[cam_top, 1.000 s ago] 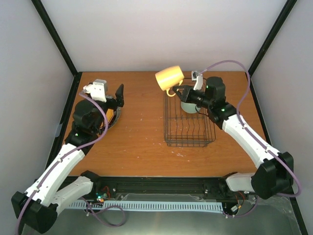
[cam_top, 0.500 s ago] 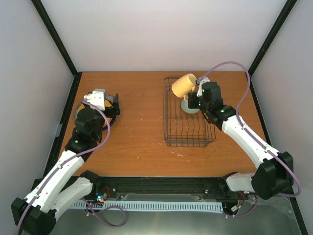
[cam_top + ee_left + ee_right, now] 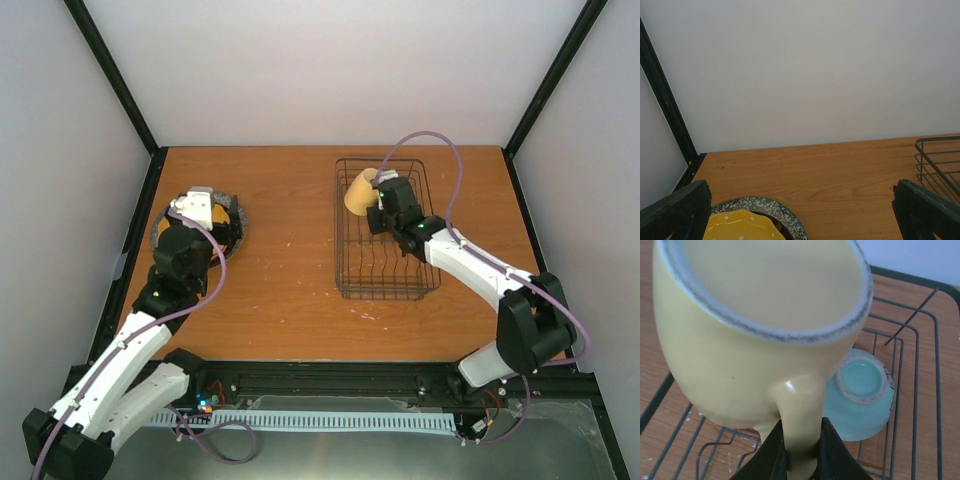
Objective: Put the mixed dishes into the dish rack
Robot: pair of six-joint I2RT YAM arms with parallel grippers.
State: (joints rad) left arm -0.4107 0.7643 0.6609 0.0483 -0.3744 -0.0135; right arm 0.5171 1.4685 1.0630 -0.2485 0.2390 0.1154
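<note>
My right gripper point(image 3: 799, 460) is shut on the handle of the yellow mug point(image 3: 760, 330). It holds the mug tilted, low over the far left part of the dish rack point(image 3: 388, 270); the mug also shows in the top view point(image 3: 357, 190). The pale green bowl point(image 3: 860, 395) lies upside down in the rack under my right gripper. My left gripper point(image 3: 800, 215) is open and empty, well above the plate stack at the far left. The orange-yellow plate point(image 3: 737, 225) lies on the grey speckled plate point(image 3: 772, 207). The maroon-pink plate is hidden.
The rack's wire corner point(image 3: 937, 160) shows at the right edge of the left wrist view. The black frame post point(image 3: 665, 100) and white walls close in the table's back and sides. Bare wooden table point(image 3: 285, 230) lies between the plates and the rack.
My right gripper has brought the mug down and left, from above the rack's far edge into its far left part. My left gripper has lowered over the plate stack.
</note>
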